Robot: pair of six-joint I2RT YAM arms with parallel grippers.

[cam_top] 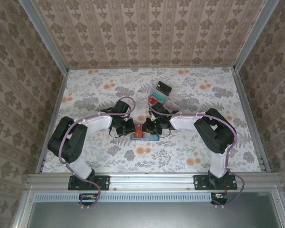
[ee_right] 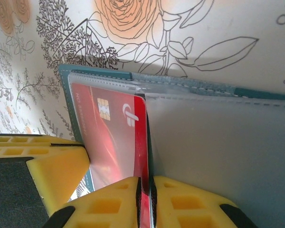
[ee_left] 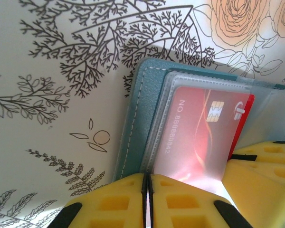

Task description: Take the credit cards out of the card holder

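The teal card holder [cam_top: 149,137] lies open on the floral table between both arms. A red credit card [ee_left: 199,137] with a chip sits in its clear slot, its right edge sticking out past the pocket. My left gripper [ee_left: 147,185] is shut on the holder's pale slotted lining beside the teal edge [ee_left: 135,118]. My right gripper [ee_right: 146,190] is closing on the exposed edge of the red card [ee_right: 109,133], next to the holder's grey inner panel [ee_right: 218,142]. In the top external view the left gripper [cam_top: 131,128] and right gripper [cam_top: 151,128] nearly touch over the holder.
Behind the holder stands a clear plastic box [cam_top: 157,99] with something red in it, and a small dark card-like item [cam_top: 165,87] lies just past it. Patterned walls close in the table on three sides.
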